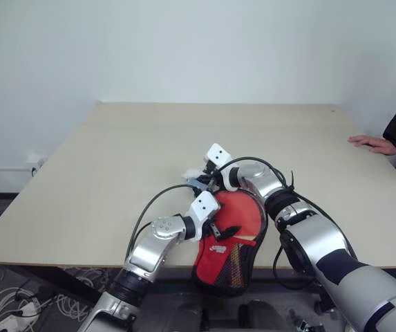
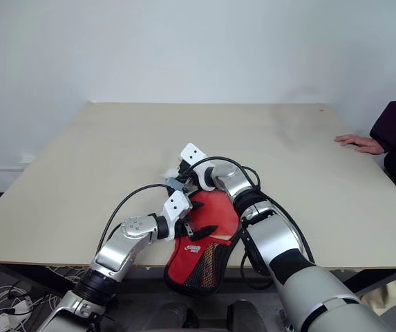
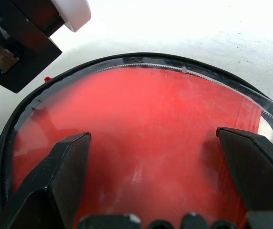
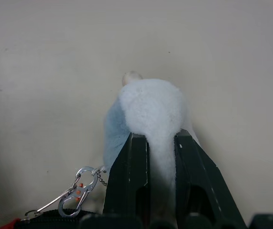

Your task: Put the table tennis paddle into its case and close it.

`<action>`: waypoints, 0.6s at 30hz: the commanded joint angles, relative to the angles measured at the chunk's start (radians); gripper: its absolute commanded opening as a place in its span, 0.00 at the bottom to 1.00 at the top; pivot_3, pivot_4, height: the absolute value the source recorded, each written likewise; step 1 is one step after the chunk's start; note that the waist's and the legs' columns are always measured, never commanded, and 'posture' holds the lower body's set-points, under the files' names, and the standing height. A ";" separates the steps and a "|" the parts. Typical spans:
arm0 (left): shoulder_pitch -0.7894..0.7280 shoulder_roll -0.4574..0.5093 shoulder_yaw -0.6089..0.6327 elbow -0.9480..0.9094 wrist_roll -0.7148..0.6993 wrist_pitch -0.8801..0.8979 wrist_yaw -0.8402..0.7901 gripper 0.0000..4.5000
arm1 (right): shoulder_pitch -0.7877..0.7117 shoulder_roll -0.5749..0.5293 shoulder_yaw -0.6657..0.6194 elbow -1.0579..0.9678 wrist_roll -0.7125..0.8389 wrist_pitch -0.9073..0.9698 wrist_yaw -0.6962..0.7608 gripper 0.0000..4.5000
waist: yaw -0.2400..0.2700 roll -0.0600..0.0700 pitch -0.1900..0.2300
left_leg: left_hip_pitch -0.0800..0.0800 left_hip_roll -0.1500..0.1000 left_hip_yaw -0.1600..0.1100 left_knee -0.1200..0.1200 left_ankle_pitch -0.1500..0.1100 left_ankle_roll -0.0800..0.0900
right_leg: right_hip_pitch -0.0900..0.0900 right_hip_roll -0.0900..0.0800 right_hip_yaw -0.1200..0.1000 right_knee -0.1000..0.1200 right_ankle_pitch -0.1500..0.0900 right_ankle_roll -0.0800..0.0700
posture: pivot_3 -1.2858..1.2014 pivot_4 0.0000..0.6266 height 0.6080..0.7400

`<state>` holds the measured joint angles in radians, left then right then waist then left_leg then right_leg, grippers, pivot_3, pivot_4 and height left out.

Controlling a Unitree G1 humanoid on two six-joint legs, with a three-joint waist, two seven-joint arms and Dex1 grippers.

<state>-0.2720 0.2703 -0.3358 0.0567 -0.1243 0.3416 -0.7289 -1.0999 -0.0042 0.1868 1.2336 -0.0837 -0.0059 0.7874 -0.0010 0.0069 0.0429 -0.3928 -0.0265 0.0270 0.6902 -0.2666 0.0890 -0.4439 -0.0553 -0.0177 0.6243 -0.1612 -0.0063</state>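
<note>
The right gripper (image 4: 162, 143) is pinched on a small fuzzy charm (image 4: 148, 107) that hangs by a little chain and metal clip (image 4: 76, 191) from the zip of the case (image 1: 229, 238), so the step in hand appears to be drawing the zip round to close it. To do that well, the pull should follow the curve of the rim rather than lift away from it, since the soft charm could slip out of the fingers or the chain could jerk; a steady, low pull looks safest. The left gripper (image 3: 150, 157) hovers spread wide just over the case and would do best pressing the pouch down near its middle so it does not slide on the table (image 1: 115, 159). The case lies at the near edge of the table, its narrow end overhanging towards the robot, red with a black rim, a white logo and a mesh panel. The paddle (image 3: 141, 133) seems to be inside already, its red face showing within the open rim.
</note>
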 commanded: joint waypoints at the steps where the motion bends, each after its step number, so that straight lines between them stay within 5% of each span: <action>1: 0.013 -0.005 -0.012 0.020 0.021 0.025 0.017 1.00 | -0.070 -0.008 -0.019 -0.004 -0.015 -0.032 -0.059 0.09 | 0.000 0.000 0.000 | 0.000 0.000 0.000 0.000 0.000 0.000 | 0.000 0.000 0.000 0.000 0.000 0.000 | 0.52 0.00 0.92; 18: 0.047 -0.006 -0.010 -0.019 0.009 0.057 0.022 1.00 | -0.146 -0.054 0.000 0.098 -0.142 -0.026 -0.380 0.09 | 0.000 0.000 0.000 | -0.001 0.000 0.000 -0.002 0.000 0.000 | -0.001 0.000 0.001 -0.001 0.000 0.000 | 0.52 0.00 0.92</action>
<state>-0.2432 0.2652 -0.3257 0.0176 -0.1302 0.3719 -0.7138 -1.1964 -0.0321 0.1912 1.3588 -0.2091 -0.0175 0.4557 -0.0014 0.0071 0.0431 -0.3934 -0.0261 0.0269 0.6870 -0.2665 0.0889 -0.4446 -0.0554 -0.0168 0.6231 -0.1612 -0.0063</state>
